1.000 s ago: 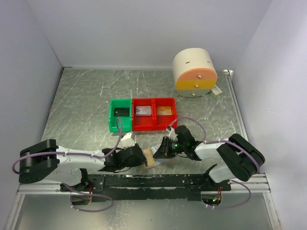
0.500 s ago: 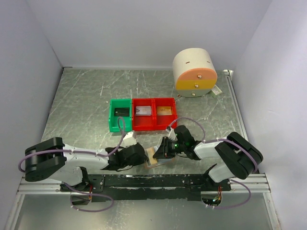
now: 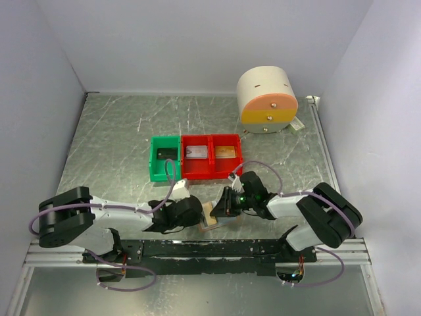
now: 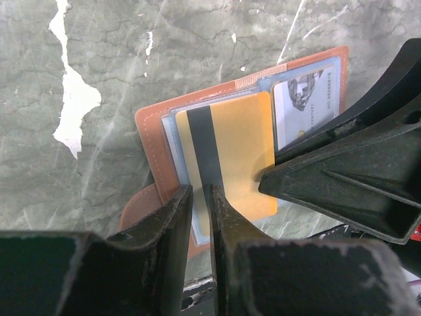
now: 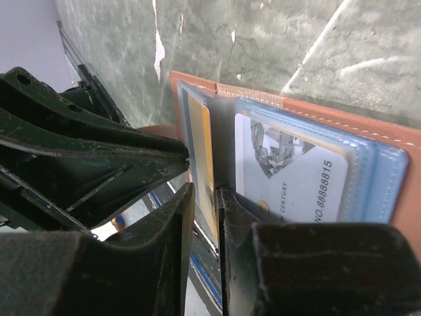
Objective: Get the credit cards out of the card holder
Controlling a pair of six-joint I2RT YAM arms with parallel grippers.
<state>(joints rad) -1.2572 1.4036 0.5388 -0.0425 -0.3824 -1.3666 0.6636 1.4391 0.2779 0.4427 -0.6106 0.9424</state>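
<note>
The tan leather card holder [image 3: 209, 218] lies open on the table between both grippers, its blue-grey lining up [image 4: 154, 138] [image 5: 368, 128]. A gold credit card [image 4: 240, 151] [image 5: 205, 138] with a dark stripe sticks out of its left leaf. A silver-white credit card [image 4: 306, 105] [image 5: 296, 171] sits in the right pocket. My right gripper [image 3: 222, 207] [image 5: 206, 197] is part open at the gold card's edge by the fold. My left gripper [image 3: 197, 216] [image 4: 201, 197] has its jaws a narrow slit apart on the holder's near edge, over the stripe.
A green bin [image 3: 152, 158] and two red bins [image 3: 211, 158] stand just beyond, each with one card inside. A cream cylinder [image 3: 266, 99] with an orange band sits at the back right. The black base rail [image 3: 210, 249] runs close on the near side of the holder.
My left gripper has slid right up to the holder and narrowed its jaws. The holder has shifted slightly. The right gripper has stayed put.
</note>
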